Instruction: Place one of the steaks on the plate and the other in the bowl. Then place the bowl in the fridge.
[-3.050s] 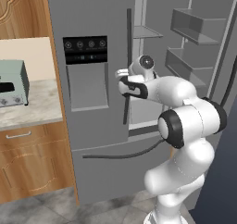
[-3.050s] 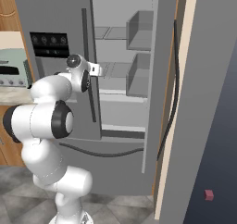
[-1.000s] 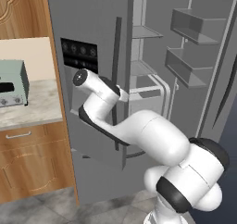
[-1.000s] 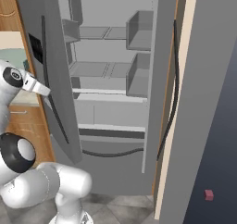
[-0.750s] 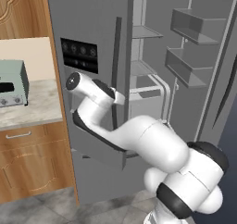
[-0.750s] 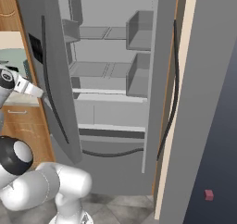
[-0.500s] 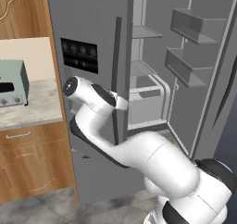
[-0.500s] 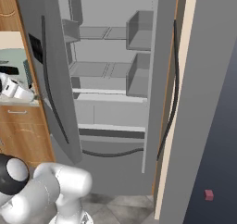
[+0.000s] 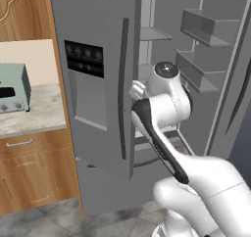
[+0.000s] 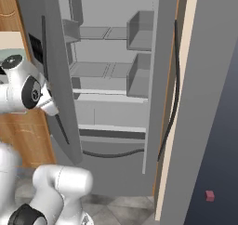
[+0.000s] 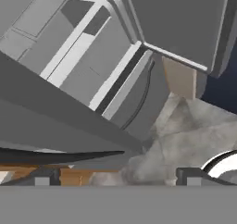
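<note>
Fridge: the tall grey metal French-door fridge (image 10: 111,80) stands with both doors swung out, grey shelves and bins bare, probably opened ready to take the bowl.
Left door: the grey door with the black dispenser panel (image 9: 93,84) is angled out toward the base, its long dark handle (image 9: 122,89) on the edge nearest the arm.
Tabletop: a pale stone tabletop (image 9: 29,113) on wooden cabinets sits left of the fridge, carrying a pale green toaster oven (image 9: 12,91).
Arm: the white arm is folded, elbow high beside the left door's edge, wrist turned down toward the floor.
Hand: the hand (image 11: 118,174) is spread wide with nothing between its tips, looking along the door's lower edge.
Task things: steaks, plate and bowl cannot be located here.
</note>
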